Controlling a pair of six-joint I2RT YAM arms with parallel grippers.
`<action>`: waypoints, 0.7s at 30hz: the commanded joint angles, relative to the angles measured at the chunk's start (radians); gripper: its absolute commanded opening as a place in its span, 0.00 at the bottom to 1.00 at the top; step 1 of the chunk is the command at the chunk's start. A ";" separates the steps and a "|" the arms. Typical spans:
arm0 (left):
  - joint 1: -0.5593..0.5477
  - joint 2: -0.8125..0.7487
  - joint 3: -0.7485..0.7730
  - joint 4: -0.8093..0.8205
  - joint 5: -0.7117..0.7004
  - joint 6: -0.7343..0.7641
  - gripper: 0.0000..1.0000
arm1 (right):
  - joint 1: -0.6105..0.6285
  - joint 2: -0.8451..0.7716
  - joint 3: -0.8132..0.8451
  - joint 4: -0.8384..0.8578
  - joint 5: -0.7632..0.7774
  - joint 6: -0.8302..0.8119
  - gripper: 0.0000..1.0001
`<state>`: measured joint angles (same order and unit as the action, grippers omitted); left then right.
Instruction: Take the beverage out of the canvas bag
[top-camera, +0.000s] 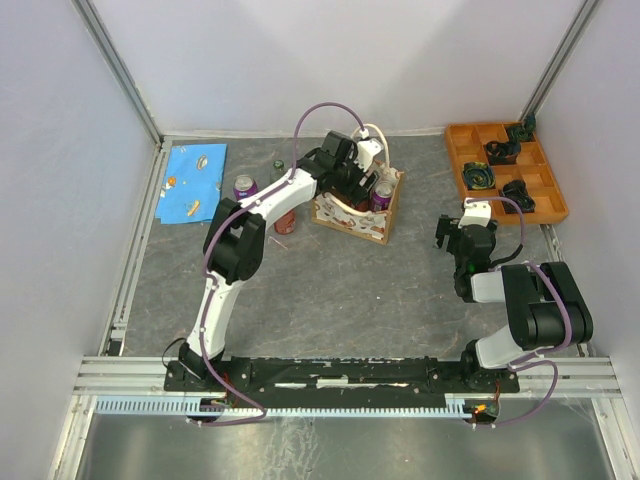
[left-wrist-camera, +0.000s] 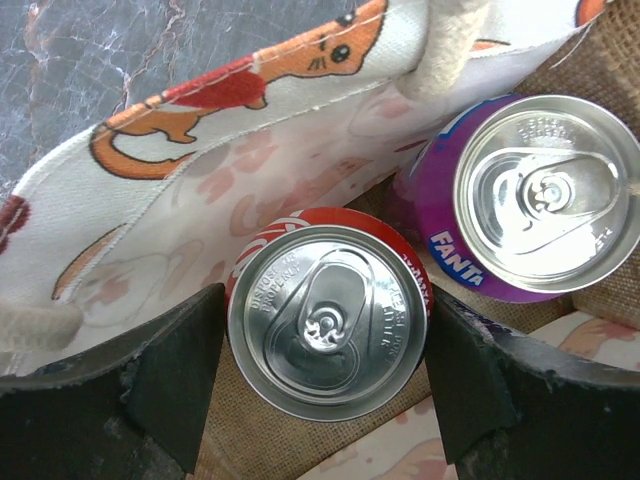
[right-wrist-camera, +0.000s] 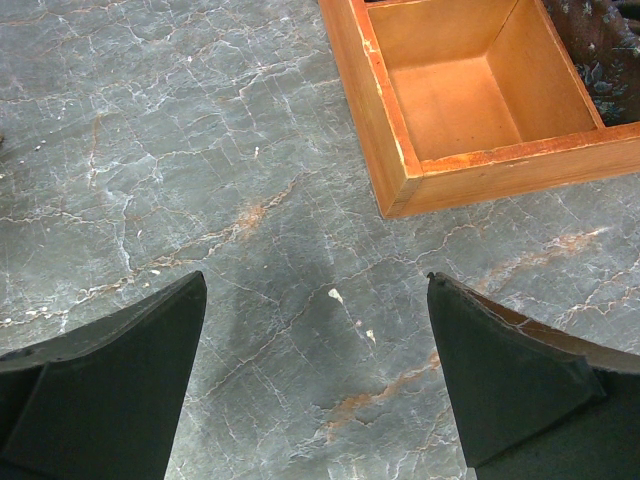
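The canvas bag (top-camera: 355, 222) stands at the table's back centre, cream with red-and-orange animal prints (left-wrist-camera: 200, 190). Inside it stand a red soda can (left-wrist-camera: 328, 318) and a purple Fanta can (left-wrist-camera: 545, 190), both upright, tops showing. My left gripper (left-wrist-camera: 328, 330) reaches down into the bag (top-camera: 352, 178); its jaws stand against both sides of the red can. My right gripper (right-wrist-camera: 317, 300) is open and empty above bare table, right of the bag (top-camera: 452, 235).
An orange compartment tray (top-camera: 455, 150) with dark objects sits at the back right; its corner shows in the right wrist view (right-wrist-camera: 370, 110). A purple can (top-camera: 245, 187), a green bottle (top-camera: 279, 168), a red can (top-camera: 286, 220) and a blue cloth (top-camera: 192, 182) lie left of the bag.
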<state>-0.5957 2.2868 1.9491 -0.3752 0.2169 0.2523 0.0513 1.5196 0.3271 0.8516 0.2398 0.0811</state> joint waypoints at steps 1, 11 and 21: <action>0.007 -0.048 -0.007 0.085 -0.010 -0.023 0.77 | -0.003 -0.009 0.030 0.026 -0.005 -0.001 0.99; 0.008 -0.066 -0.032 0.107 0.004 -0.033 0.04 | -0.003 -0.009 0.030 0.026 -0.005 0.000 0.99; 0.022 -0.163 0.046 0.098 0.042 -0.059 0.03 | -0.003 -0.010 0.030 0.026 -0.005 -0.001 0.99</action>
<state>-0.5873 2.2593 1.9045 -0.3302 0.2203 0.2321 0.0513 1.5196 0.3275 0.8516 0.2398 0.0811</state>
